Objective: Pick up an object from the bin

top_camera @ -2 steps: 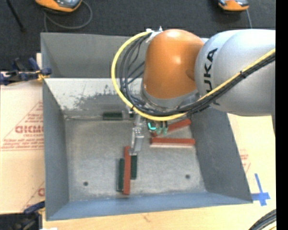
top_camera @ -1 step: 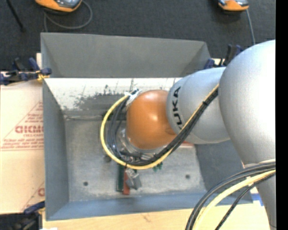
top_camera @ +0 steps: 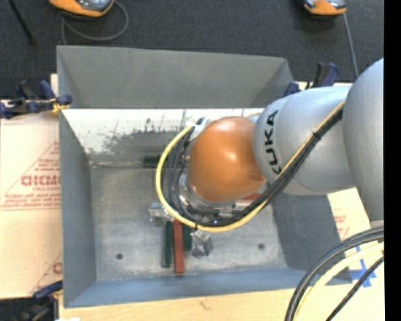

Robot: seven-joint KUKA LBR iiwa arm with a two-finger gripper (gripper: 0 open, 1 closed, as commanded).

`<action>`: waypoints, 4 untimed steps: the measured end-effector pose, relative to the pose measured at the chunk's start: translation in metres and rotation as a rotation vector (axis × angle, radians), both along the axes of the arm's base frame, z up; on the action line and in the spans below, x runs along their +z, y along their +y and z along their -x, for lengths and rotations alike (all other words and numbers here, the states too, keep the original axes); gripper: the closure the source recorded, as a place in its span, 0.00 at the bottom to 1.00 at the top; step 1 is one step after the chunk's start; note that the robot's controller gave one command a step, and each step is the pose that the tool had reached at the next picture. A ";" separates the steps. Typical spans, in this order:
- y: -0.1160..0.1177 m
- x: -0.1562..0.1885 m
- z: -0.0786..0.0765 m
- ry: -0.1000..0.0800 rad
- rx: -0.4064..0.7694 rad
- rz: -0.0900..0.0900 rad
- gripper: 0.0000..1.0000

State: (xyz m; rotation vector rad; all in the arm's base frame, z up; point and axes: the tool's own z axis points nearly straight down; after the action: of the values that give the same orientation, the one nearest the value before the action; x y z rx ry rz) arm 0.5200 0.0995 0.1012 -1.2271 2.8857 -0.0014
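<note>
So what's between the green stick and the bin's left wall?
Just bare bin floor, in the camera view, from the green stick to the left wall.

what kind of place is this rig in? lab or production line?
Most likely a robotics lab's grasping test cell: a single KUKA arm hangs over a grey metal bin holding a few loose things, such as a dark green stick and a red stick side by side.
</note>
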 end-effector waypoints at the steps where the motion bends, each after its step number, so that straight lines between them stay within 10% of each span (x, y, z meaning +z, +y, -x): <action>1: -0.005 0.000 -0.021 0.000 0.151 0.001 0.00; 2: -0.007 -0.032 -0.022 0.005 0.423 0.002 0.00; 3: -0.006 -0.031 -0.023 0.005 0.416 0.000 0.00; 4: -0.007 -0.031 -0.022 0.006 0.415 0.000 1.00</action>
State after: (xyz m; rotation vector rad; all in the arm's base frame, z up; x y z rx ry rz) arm 0.5424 0.0930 0.0699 -1.7980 2.5760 0.0040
